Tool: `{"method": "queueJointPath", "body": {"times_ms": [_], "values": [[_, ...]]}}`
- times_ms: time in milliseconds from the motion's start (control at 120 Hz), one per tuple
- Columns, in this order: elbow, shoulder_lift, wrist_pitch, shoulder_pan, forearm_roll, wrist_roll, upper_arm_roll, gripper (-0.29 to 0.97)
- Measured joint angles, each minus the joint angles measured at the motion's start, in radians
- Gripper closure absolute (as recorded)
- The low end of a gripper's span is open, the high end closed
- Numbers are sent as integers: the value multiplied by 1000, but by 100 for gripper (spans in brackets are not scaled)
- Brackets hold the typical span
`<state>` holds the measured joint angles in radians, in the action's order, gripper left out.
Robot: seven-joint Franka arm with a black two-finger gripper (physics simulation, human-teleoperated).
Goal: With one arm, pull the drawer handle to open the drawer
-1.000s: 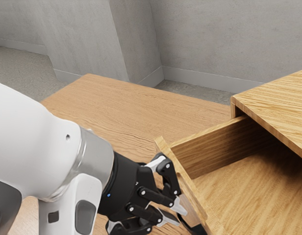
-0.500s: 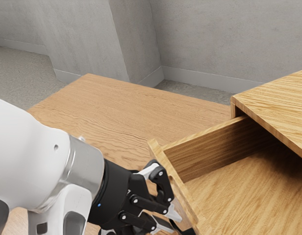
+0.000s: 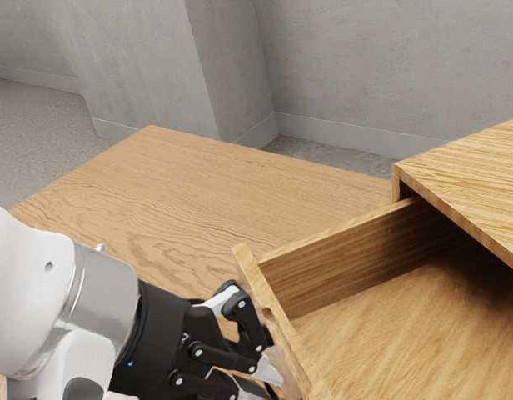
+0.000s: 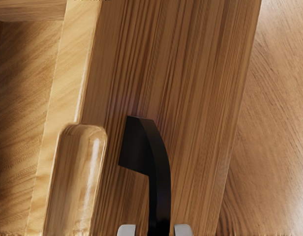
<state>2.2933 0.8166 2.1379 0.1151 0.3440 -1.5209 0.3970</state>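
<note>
At the drawer's front face, low in the exterior view: claw (image 3: 269,360), black, pressed up against the outside of the front panel.
- Drawer (image 3: 340,258) stands well out of the cabinet (image 3: 469,179), open. Its inside floor and one side wall are exposed, with nothing seen inside. The rear part is tucked under the cabinet top.
- Handle (image 4: 152,167): black, curved bar on the drawer's outer face, seen from the wrist view. It runs down between two pale fingertips (image 4: 126,229), one on each side of the bar.
- Claw state: clamped on the handle, fingers close together with the bar between them. The contact itself is read from the wrist view; in the exterior view the claw hides the handle.
- Arm (image 3: 40,317): white link and grey collar, on the drawer-front side, away from the cabinet.
- Tabletop (image 3: 173,192): wood grain, stretching away from the drawer front. The drawer hangs over it.
- Beyond the drawer: grey floor (image 3: 32,117), concrete wall (image 3: 365,58).
</note>
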Motion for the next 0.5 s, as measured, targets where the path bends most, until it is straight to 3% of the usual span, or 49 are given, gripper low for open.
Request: {"method": "queueJointPath", "body": {"times_ms": [333,433,500], "values": [[4,125,-55,0,5,-1,-41,70],[-139,99,-152,-24,1,1,-45,49],[-264,38,-265,-121,-2,33,-41,35]]}}
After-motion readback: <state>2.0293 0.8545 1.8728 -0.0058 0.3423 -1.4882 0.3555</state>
